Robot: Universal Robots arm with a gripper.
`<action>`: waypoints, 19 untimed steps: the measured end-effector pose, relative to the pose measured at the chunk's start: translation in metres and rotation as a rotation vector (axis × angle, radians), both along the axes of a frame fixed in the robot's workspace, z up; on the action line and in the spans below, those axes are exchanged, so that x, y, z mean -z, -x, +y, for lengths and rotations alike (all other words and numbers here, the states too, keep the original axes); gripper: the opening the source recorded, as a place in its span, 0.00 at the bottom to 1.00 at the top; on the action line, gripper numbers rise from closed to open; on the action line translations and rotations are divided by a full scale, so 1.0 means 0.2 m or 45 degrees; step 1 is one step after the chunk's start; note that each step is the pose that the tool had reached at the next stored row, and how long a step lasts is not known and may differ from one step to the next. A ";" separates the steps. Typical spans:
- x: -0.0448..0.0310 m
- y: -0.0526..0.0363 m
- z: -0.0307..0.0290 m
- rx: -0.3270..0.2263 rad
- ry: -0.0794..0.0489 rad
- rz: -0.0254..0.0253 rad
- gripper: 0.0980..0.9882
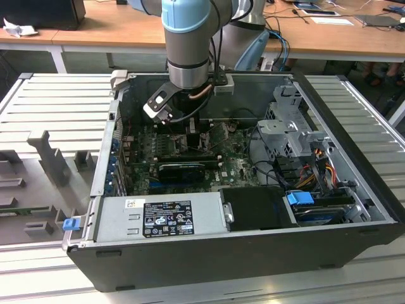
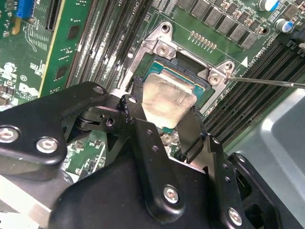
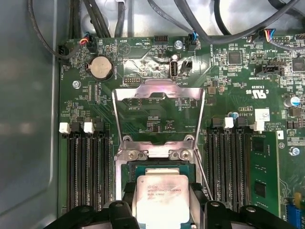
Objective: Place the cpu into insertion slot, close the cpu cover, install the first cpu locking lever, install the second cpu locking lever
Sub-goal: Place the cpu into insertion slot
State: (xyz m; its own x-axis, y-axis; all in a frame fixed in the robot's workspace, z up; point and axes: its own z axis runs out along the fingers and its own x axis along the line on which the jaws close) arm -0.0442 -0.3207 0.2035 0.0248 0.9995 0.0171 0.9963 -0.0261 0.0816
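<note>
My gripper [image 1: 190, 136] reaches down into the open computer case, over the green board. In both wrist views it is shut on the cpu [image 2: 167, 98] [image 3: 162, 195], a pale silver square held by its two opposite edges between the black fingers [image 2: 193, 136]. The cpu hovers just above the insertion slot [image 3: 157, 167] [image 2: 183, 71] and looks slightly tilted; I cannot tell whether it touches. Beyond the slot the cpu cover [image 3: 162, 88] stands flipped open, the board showing through its window. A thin locking lever [image 2: 267, 82] sticks out beside the slot.
Rows of black memory slots [image 3: 88, 167] [image 3: 233, 157] flank the socket. A black ribbed card [image 1: 183, 168] lies near the arm. A labelled power supply [image 1: 161, 218] fills the case's front, and a drive cage [image 1: 297, 133] with cables stands on the exterior view's right.
</note>
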 end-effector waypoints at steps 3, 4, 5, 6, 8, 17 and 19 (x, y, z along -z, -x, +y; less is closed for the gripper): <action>0.002 0.000 0.000 0.000 0.003 0.0002 0.48; 0.003 0.000 0.000 0.000 0.003 0.0001 0.48; 0.003 0.000 0.000 0.000 0.004 0.0001 0.48; 0.003 0.000 0.000 0.000 0.004 0.0000 0.48; 0.004 0.000 0.001 0.000 0.004 -0.0001 0.50; 0.013 0.000 0.010 0.000 -0.036 -0.0001 0.57; 0.008 0.000 0.009 0.000 -0.036 0.0002 0.57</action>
State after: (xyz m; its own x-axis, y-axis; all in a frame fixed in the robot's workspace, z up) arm -0.0443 -0.3190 0.2019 0.0248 0.9987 0.0450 0.9963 -0.0284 0.0807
